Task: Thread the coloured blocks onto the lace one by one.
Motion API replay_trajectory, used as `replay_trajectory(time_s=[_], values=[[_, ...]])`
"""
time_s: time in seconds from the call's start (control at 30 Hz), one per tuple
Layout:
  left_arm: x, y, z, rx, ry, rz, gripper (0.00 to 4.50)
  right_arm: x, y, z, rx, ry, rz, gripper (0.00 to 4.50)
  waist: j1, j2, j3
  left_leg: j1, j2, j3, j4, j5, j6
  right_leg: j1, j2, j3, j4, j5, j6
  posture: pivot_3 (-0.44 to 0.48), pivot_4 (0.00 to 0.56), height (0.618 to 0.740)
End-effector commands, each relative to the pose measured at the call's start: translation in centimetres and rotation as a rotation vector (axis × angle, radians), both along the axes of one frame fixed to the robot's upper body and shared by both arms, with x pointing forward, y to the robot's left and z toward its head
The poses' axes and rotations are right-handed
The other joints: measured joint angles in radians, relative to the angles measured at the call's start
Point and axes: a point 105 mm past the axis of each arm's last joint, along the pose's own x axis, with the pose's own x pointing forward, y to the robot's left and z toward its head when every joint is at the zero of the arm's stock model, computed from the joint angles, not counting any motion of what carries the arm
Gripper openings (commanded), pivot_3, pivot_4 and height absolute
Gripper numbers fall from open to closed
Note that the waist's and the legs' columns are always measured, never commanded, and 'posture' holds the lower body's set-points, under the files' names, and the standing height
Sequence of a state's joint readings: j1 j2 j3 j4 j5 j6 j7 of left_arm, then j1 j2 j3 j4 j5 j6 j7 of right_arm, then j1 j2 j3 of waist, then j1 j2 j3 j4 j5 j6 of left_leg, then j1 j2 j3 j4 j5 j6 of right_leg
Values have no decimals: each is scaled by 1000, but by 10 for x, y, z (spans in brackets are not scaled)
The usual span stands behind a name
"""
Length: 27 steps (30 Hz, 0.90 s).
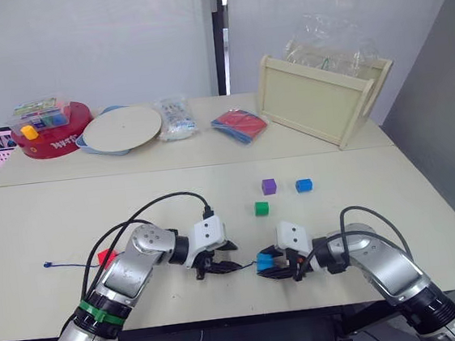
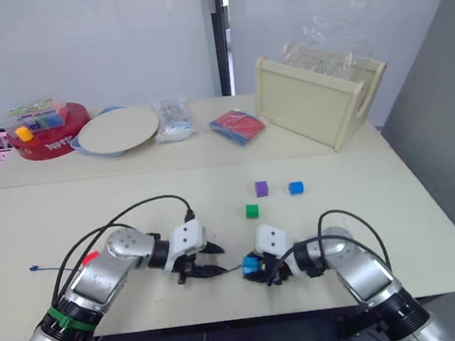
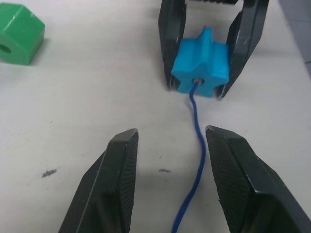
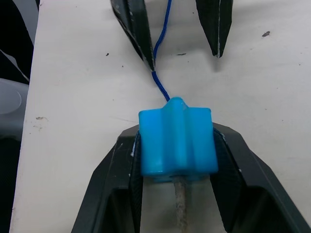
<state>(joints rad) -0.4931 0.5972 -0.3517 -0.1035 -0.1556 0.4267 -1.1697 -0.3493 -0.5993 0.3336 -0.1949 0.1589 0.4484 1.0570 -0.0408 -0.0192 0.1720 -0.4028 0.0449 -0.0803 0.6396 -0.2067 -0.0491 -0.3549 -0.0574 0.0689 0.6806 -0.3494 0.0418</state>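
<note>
I read the right gripper (image 4: 176,160) clamped on a blue block (image 4: 176,141); the lace (image 3: 194,160) runs through its bore along the gripper axis, pale tip (image 4: 180,206) exiting rearward; left gripper (image 3: 167,184) spread apart, straddling the lace; green block (image 1: 262,208), purple block (image 1: 269,186), second blue block (image 1: 303,185) loose on the table (image 1: 375,183).

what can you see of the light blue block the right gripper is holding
The light blue star-shaped plastic block sits clamped between the right gripper's two black fingers, low over the pale table. It looks smooth and ridged, with a hole through its middle. The thin blue lace runs into the hole, and its pale stiff tip pokes out the far side. The left gripper is open around the lace.
</note>
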Motion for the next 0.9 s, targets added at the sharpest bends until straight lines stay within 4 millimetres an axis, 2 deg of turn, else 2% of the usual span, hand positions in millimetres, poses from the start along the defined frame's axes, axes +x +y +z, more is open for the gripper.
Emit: replay_trajectory(time_s=[0.03,0.07,0.27,0.3,0.33,0.4,0.57,0.73,0.9], values=[[-5,-3,14,-22,-19,-29,2338,2,-2,10,33,-18,-34,1367,0,0,0,0,0,0,0,0,0,0,0,0,0,0,0,0,150,740],[-6,-6,16,-26,-17,-40,2364,0,-3,14,39,-13,-36,2388,1,0,0,0,0,0,0,0,0,0,0,0,0,0,0,0,150,740],[-4,-23,12,-2,-61,-72,2364,-2,-22,32,65,-33,-110,4286,10,0,0,-2,-1,0,0,0,0,-1,-1,0,-1,0,0,0,150,740],[-3,-25,12,-7,-63,-67,2364,-3,-26,34,64,-36,-122,4448,14,0,0,-2,-1,0,0,0,0,-1,-1,0,-1,0,0,0,150,740],[-2,-27,13,-17,-57,-63,2364,-5,-31,35,61,-38,-133,4448,18,0,0,-3,-1,0,0,0,0,-1,-1,0,-2,0,0,0,150,740],[-2,-29,15,-34,-41,-63,2835,-11,-37,36,55,-34,-139,4500,24,0,1,-3,-1,0,0,0,0,-1,-1,0,-2,0,0,0,150,740],[-1,-31,14,-16,-62,-82,4468,-22,-49,31,23,-3,-146,4500,20,0,1,-3,-1,0,0,0,0,-1,-1,0,-2,0,0,0,150,740],[-7,-47,7,-44,-32,-111,4492,-21,-51,27,4,-10,-164,4500,24,-1,1,-3,-1,0,0,0,0,-1,-1,0,-2,0,0,0,150,740],[-1,-65,-5,-48,-30,-100,4492,-17,-48,23,-24,-24,-167,4500,26,-1,1,-3,-1,0,1,0,0,-1,-1,0,-2,0,1,0,150,740]])
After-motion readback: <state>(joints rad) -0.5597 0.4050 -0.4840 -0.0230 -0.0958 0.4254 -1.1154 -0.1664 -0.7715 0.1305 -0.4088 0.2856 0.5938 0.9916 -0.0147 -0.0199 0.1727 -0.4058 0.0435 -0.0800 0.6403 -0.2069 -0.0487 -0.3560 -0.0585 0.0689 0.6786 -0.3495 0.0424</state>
